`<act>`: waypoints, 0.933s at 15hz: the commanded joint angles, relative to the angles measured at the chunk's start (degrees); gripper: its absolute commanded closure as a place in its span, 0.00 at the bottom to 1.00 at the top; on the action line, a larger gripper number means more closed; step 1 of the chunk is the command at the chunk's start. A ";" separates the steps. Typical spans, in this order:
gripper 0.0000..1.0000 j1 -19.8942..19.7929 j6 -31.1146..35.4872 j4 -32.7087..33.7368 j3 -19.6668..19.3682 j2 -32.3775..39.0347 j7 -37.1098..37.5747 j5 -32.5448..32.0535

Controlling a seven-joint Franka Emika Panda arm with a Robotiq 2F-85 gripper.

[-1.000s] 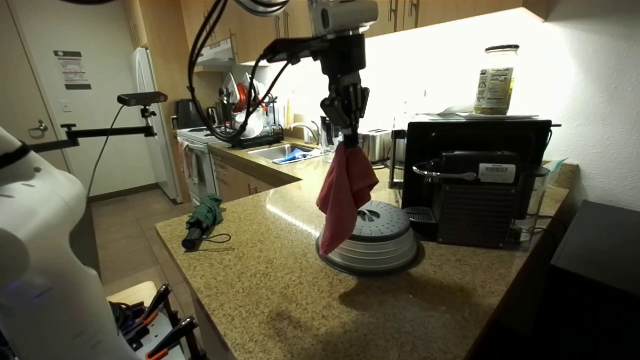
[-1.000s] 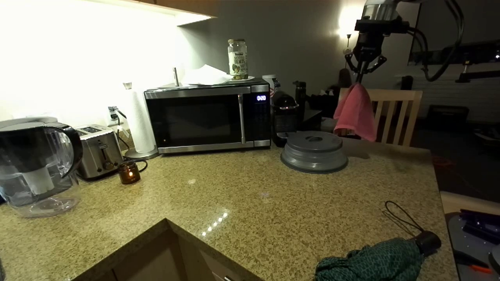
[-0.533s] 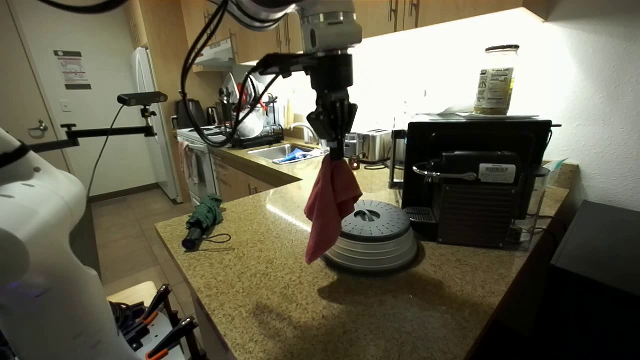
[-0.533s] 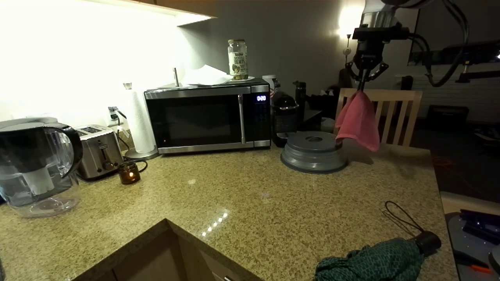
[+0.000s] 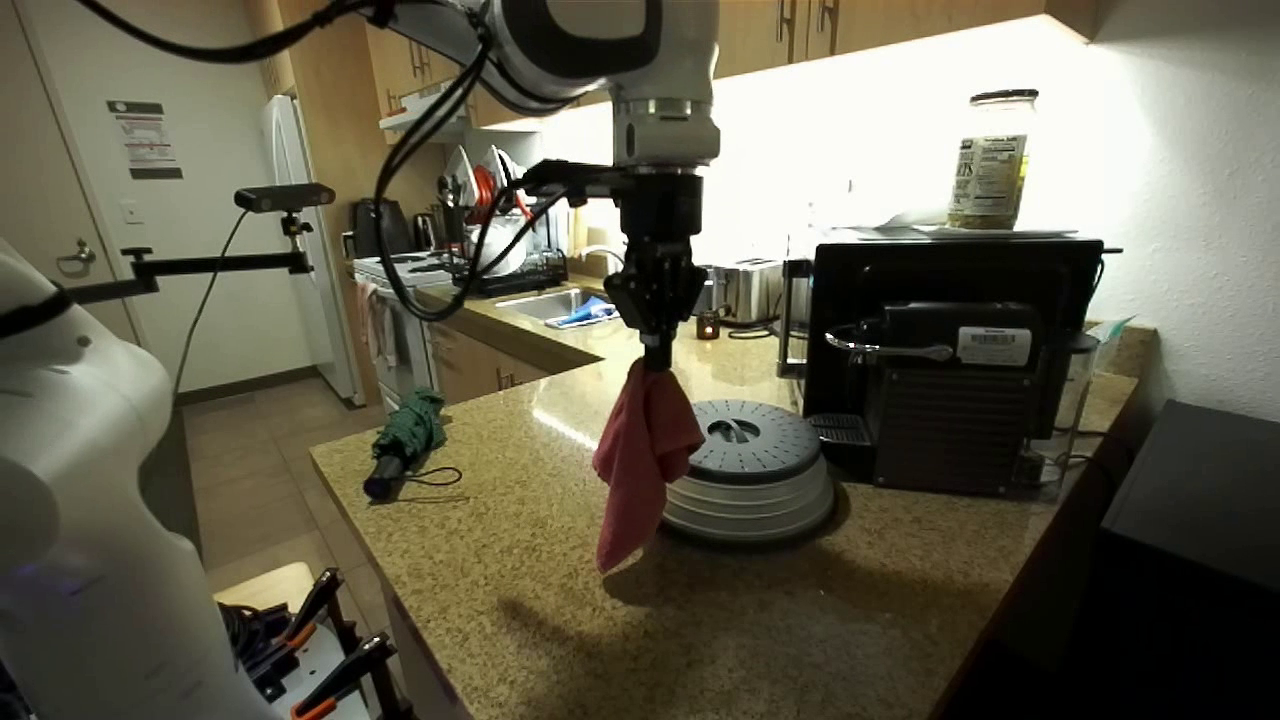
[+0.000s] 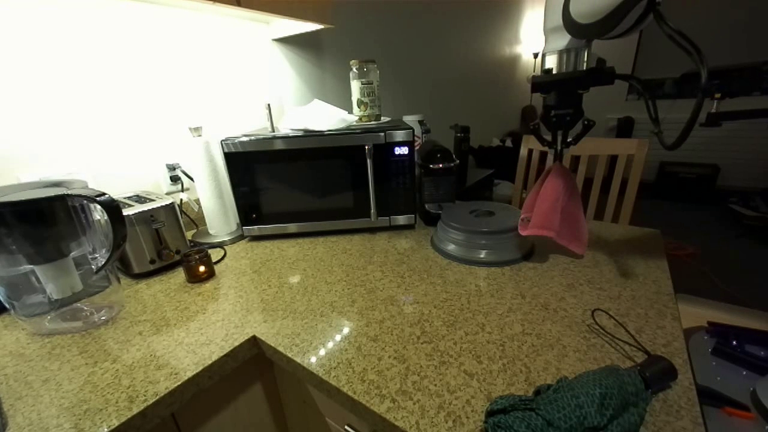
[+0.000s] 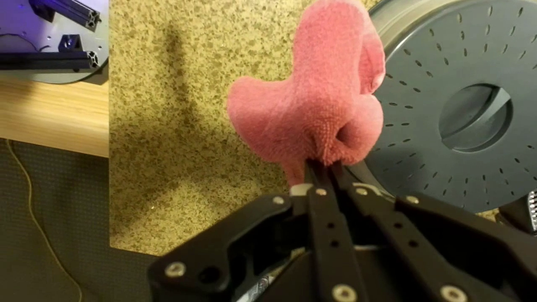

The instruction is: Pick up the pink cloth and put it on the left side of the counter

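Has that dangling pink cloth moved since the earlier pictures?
Yes, downward: in an exterior view, the lowest corner of the pink cloth hung level with the top of the grey cover; now it hangs about level with that cover's bottom rim.

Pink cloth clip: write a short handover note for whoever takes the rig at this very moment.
Gripper: shut on the pink cloth, pinching it near the top.
Where things are: the cloth hangs over the counter, beside the grey vented cover; whether it touches either, I can't tell. A green umbrella also lies on the counter.
Done: cloth picked up.
Left: lay it on the counter's left side, release, back away. No marking shows the exact spot, so probably confirm it first.
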 commanded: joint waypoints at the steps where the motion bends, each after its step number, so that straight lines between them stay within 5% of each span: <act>1: 0.96 0.20 -1.72 1.34 0.26 1.48 2.24 -1.24; 14: 0.96 0.73 -0.42 0.54 -0.50 2.35 0.38 -0.31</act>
